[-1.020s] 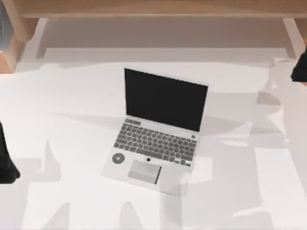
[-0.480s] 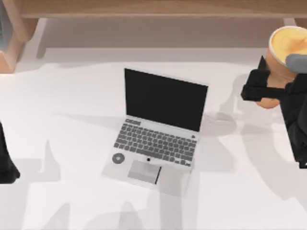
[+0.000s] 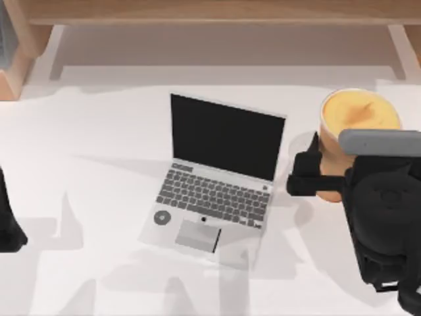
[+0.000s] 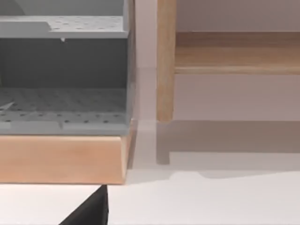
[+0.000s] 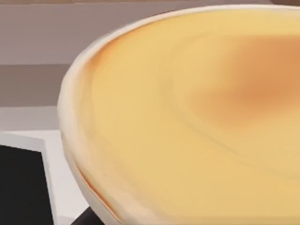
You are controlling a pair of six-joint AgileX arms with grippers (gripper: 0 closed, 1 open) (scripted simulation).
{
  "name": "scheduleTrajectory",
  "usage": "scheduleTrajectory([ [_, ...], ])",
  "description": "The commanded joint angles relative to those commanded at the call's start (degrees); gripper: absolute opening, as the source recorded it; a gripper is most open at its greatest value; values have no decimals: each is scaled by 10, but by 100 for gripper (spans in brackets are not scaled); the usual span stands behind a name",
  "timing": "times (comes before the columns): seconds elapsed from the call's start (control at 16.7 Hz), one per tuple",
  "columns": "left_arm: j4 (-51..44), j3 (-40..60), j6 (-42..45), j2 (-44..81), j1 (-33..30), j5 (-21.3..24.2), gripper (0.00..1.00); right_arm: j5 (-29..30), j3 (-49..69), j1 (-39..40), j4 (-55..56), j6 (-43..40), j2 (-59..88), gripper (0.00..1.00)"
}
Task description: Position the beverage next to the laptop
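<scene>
The laptop (image 3: 220,178) lies open in the middle of the white table, black screen towards the back. Just right of its screen edge is the beverage (image 3: 358,113), a round orange-tan cup with a creamy yellow top. My right gripper (image 3: 332,179) is shut on the cup's side; one black finger (image 3: 304,176) shows between cup and laptop, the other is hidden under the wrist. In the right wrist view the creamy top (image 5: 197,117) looms close, with a corner of the laptop's dark screen (image 5: 21,185) beside it. My left arm (image 3: 10,224) stays parked at the table's left edge.
A wooden shelf frame (image 3: 210,13) runs along the back of the table. The left wrist view looks at a grey perforated shelf (image 4: 63,98) on a wooden base (image 4: 61,157) and a wooden post (image 4: 165,61).
The right arm has come in from the far right with the beverage, moving left and towards the front, until the cup is close beside the laptop's screen. The left arm and laptop have not moved.
</scene>
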Motion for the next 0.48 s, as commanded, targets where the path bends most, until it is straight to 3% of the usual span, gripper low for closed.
scheduleTrajectory([
  [0.48, 0, 0, 0, 0, 0, 0, 100, 33, -4, 45, -19, 12, 0, 0],
])
